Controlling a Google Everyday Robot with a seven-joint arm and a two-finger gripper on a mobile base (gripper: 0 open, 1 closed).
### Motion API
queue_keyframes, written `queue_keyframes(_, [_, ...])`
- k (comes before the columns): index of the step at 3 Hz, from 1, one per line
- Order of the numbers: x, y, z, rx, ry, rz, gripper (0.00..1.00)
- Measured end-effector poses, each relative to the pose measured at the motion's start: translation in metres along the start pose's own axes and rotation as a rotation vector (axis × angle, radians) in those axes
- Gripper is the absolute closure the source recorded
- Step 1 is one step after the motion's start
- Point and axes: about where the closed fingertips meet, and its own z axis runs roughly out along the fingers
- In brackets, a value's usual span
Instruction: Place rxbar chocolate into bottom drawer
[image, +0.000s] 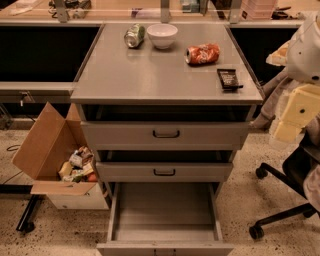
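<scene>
The rxbar chocolate (229, 78), a small flat black bar with pale print, lies on the grey cabinet top (150, 75) near its front right corner. The bottom drawer (165, 207) is pulled out wide and its flat grey floor is bare. The two shallower drawers with black handles above it are slightly open. My arm comes in at the right edge of the view, and my gripper (292, 117) hangs there beside the cabinet's right side, higher than the top and to the right of the bar. It holds nothing that I can see.
On the cabinet top stand a crushed orange can (202, 54), a green can on its side (134, 36) and a white bowl (162, 35). An open cardboard box of snacks (55, 155) sits on the floor at the left. A black office chair base (280, 200) is at the right.
</scene>
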Motion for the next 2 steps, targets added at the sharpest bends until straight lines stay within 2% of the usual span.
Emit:
queue_keyframes(1, [0.0,0.0,0.0,0.0,0.0,0.0,0.0])
queue_keyframes(2, [0.003,-0.021,0.014,0.019,-0.032,0.086,0.0])
